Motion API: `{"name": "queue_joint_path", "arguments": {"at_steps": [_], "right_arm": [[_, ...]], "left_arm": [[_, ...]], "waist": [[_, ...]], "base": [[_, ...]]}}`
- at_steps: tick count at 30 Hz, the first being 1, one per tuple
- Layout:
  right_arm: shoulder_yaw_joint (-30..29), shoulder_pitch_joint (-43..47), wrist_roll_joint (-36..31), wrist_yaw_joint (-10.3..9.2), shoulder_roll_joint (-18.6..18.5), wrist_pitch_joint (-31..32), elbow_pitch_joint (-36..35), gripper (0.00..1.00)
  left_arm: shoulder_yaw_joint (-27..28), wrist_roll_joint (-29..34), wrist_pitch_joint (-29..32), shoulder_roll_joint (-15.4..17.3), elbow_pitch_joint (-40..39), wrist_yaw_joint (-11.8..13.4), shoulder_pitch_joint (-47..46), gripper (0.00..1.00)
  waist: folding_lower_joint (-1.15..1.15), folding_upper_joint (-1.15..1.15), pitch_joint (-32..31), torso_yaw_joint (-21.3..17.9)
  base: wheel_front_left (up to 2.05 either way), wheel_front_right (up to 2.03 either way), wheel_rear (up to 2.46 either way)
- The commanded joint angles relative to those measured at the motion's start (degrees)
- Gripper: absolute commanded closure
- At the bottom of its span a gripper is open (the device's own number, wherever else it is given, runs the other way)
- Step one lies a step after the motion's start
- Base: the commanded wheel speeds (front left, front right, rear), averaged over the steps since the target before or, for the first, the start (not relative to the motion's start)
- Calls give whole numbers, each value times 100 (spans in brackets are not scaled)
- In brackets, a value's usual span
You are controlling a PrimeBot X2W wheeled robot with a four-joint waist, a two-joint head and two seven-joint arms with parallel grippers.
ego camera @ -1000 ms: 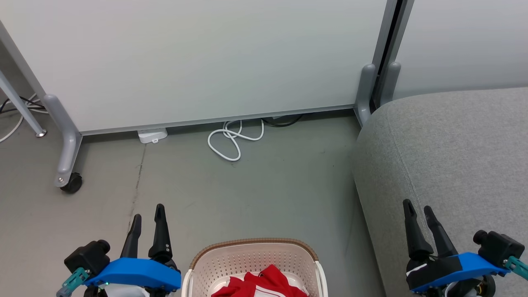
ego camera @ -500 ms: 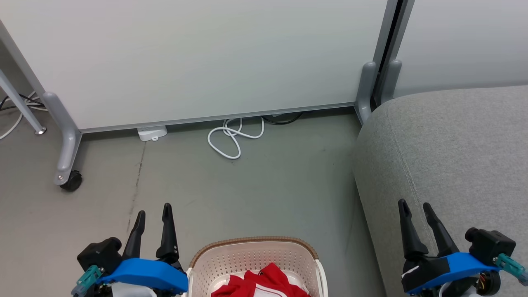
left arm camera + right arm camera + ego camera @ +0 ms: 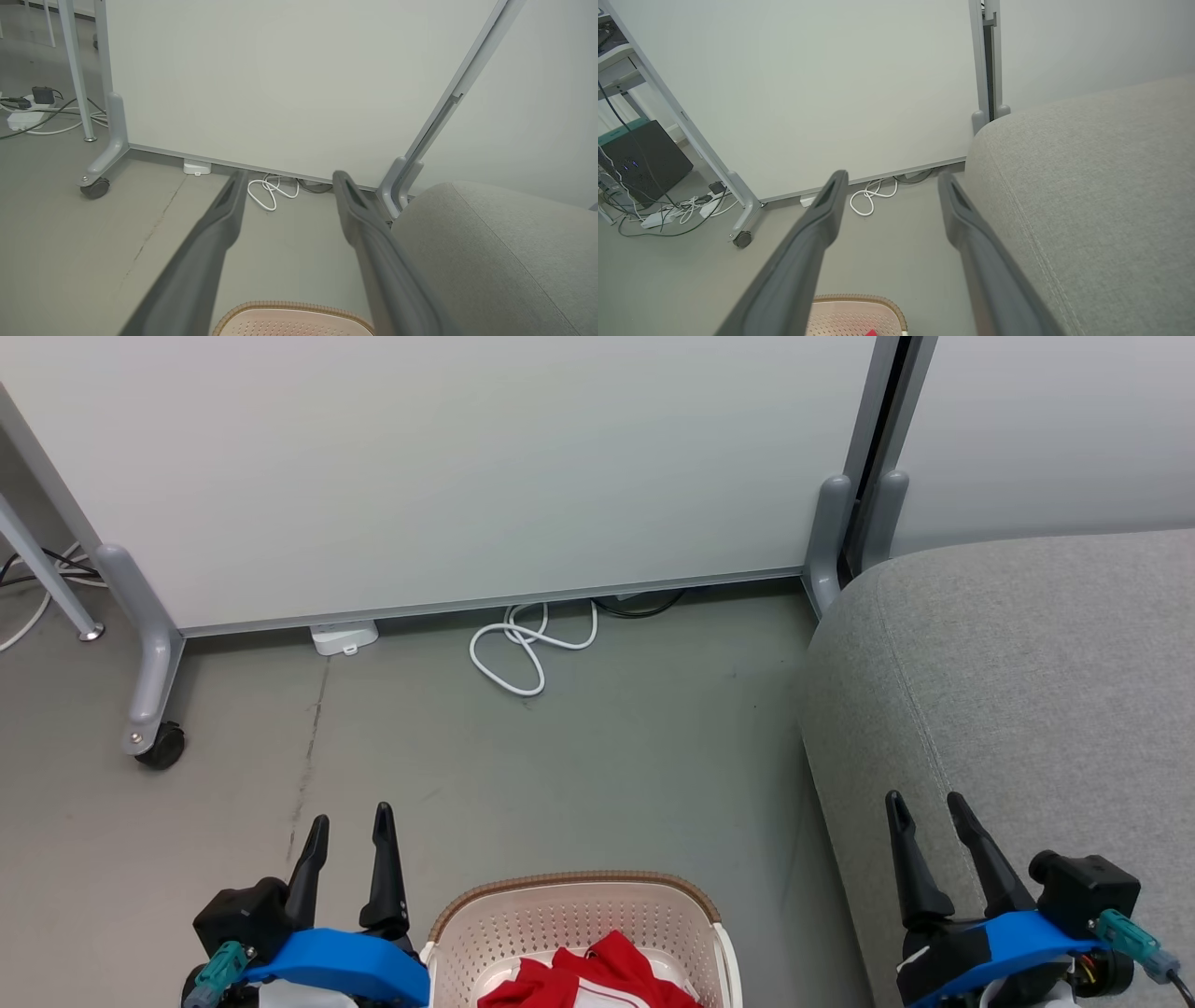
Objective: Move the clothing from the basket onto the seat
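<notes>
Left gripper (image 3: 352, 814), right gripper (image 3: 924, 796): both agape

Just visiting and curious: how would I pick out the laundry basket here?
Start at the big grey seat on the right; on the floor to its left, nearest the robot, stands the basket. It is cream-white with perforated walls and a brown rim, and it alone holds red clothing.

Left gripper (image 3: 351, 814) has drifted inward, now closer to the basket (image 3: 579, 881) rim. Right gripper (image 3: 924, 796) has also slid inward, over the seat (image 3: 1027, 663) edge. Whether either finger gap has changed is hard to judge.
</notes>
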Motion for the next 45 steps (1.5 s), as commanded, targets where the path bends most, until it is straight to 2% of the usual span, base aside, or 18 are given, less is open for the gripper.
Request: {"name": "queue_joint_path", "arguments": {"at_steps": [1,30,45], "right_arm": [[10,-75,-107,12,-42,-31,-8,0],[-19,-48,-1331,14,-48,-319,135,0],[-9,-3,-1301,10,-48,-308,57,0]], "left_arm": [[-2,107,-43,18,-8,36,-104,0],[2,1015,-362,2,95,174,68,0],[-20,988,-363,-1,187,192,16,0]], "waist": [[0,0,-2,3],[0,0,-44,-2],[0,0,-22,51]], "base": [[0,0,0],[0,0,0],[0,0,0]]}}
